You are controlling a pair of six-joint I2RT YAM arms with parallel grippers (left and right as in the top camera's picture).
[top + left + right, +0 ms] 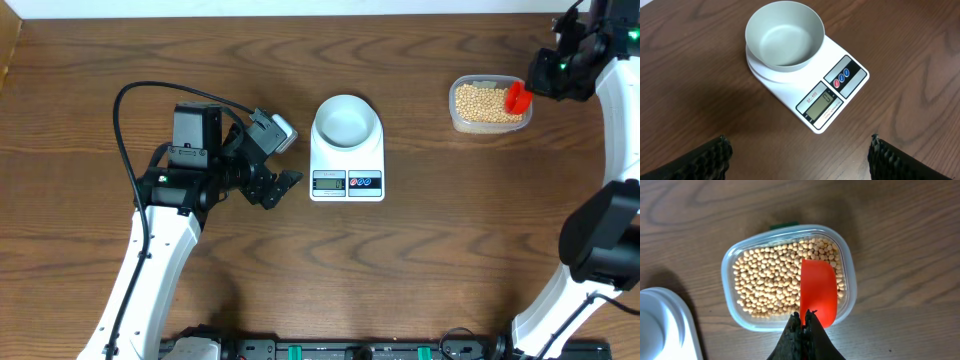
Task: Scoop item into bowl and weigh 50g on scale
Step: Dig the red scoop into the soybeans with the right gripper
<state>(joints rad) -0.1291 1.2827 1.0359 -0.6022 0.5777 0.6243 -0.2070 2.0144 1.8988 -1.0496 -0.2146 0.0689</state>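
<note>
Two arms, taken from left to right across the wooden table (pixel 430 260). At the left, the left gripper (pixel 800 162): jaws spread wide, nothing between them, aimed at the scale (pixel 790 92), just beside its left edge in the overhead view and not touching it. On the scale's round platform, the pale grey bowl (pixel 784 32), upright and empty, not one bean in it. Display lit, digits too small to read with confidence. Further right, well apart from the scale, the clear plastic tub (pixel 850 280), floor covered with tan soybeans (pixel 765 280). At the far right, the right gripper (pixel 805 317): clamped tight on the near end of a red scoop (pixel 818 287), blade reaching away from the fingers over the right half of the tub, long axis in line with the gripper. Hard to tell from the wrist view whether the scoop's lip rests on the soybeans or hangs just above them. Judged as the very start of the scooping step, with nothing weighed yet. Key relation for the coming move: soybeans directly below and ahead of the scoop, so likely a dip and a push along the scoop's own axis. After that, bowl to the left of the tub in the overhead view, across bare wood, right arm far nearer the tub and left arm nearer the bowl. Likely risk: round beans rolling off a tilted scoop on the way over.
</note>
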